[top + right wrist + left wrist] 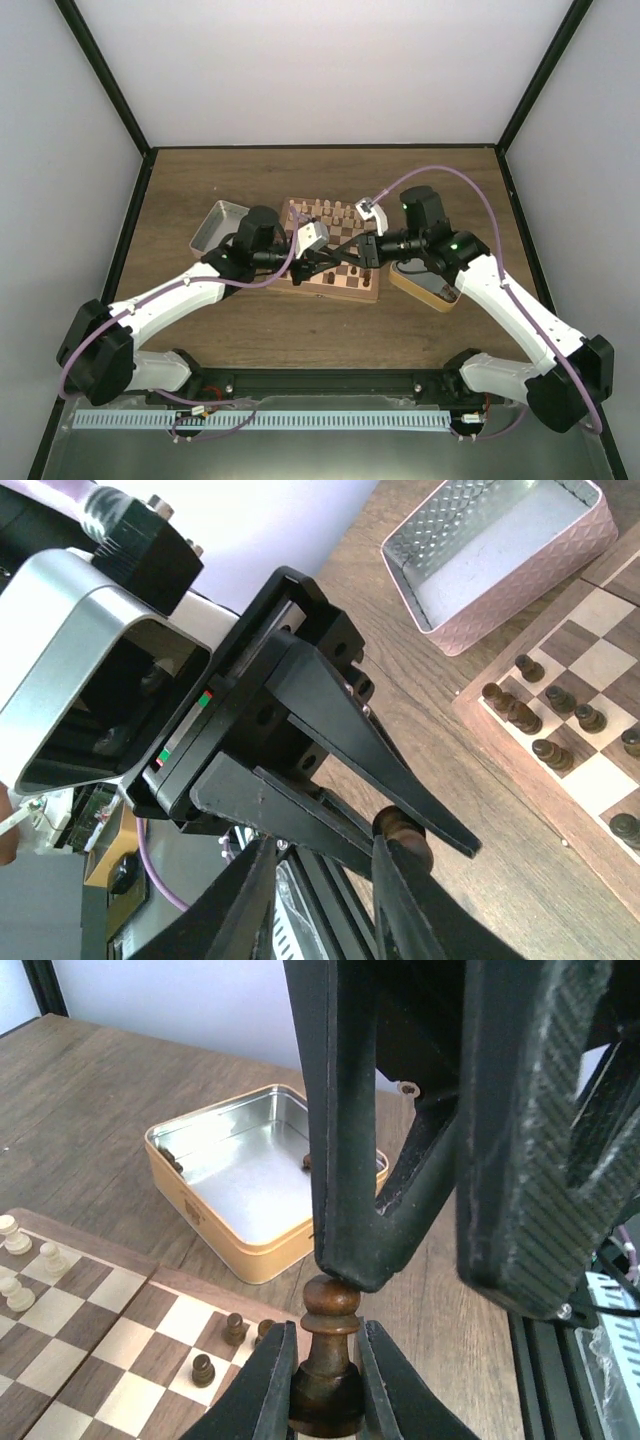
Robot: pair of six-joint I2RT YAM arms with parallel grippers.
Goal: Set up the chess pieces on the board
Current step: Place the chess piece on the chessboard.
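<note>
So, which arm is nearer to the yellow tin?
Right. The right arm hangs over the yellow tin; the left arm reaches in from the opposite side of the board, its end effector holding a dark piece.

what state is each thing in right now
left gripper: shut on dark brown wooden chess piece, upright
right gripper: open
yellow rectangular metal tin: lidless, few dark pieces inside
pink rectangular metal tin: lidless, visible part empty
square wooden checkered chessboard: partly set up
</note>
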